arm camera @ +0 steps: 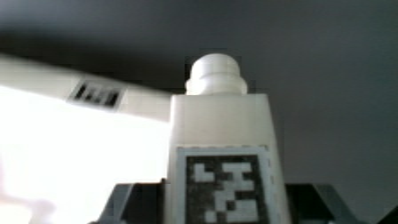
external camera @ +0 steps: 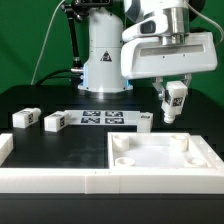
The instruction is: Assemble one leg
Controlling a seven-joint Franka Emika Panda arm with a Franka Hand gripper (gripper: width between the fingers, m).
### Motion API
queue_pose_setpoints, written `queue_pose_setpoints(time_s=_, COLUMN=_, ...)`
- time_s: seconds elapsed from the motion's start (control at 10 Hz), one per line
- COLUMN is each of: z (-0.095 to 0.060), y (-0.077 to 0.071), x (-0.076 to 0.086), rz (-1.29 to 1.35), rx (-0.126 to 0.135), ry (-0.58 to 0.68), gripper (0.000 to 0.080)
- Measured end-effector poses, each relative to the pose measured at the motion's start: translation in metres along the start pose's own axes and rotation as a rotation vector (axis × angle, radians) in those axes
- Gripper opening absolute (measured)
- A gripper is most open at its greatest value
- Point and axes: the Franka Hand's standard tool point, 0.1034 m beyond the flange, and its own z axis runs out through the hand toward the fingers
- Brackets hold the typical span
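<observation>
one leg is clamped in the gripper, hung beside the white panel; not yet screwed into a corner hole; other legs are untouched; insertion judged outstanding

Black desk spreads across the scene, matte and dark under soft, even light. Behind it stands a deep green wall on the exterior view's left, staying green toward the exterior view's right.
</observation>
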Motion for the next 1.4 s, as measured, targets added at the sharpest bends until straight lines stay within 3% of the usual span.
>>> queue_pose_setpoints(time_s=0.2, z=0.0, y=0.015, x=0.033, rz=-0.001, rx=0.001, ry=0.01, gripper=0.029)
queue_pose_setpoints(time_s=0.5, z=0.002, y=0.015, x=0.034, rz=-0.001, rx=0.001, ry=0.015, gripper=0.029)
queue_pose_setpoints(time_s=0.7, z=0.003, y=0.025, x=0.031, rz=-0.021, rx=-0.002, ry=0.003, gripper=0.029)
queue_pose_setpoints(time_s=0.9, z=0.0, y=0.039, x=0.066, rz=-0.035, rx=0.005, ry=-0.005, gripper=0.029)
queue_pose_setpoints(time_s=1.0, z=0.007, y=0.043, x=0.079, rz=-0.036, rx=0.012, ry=-0.007, gripper=0.029)
queue_pose_setpoints(time_s=1.4, z=0.031, y=0.042, x=0.112, rz=-0.031, rx=0.032, ry=0.02, gripper=0.029)
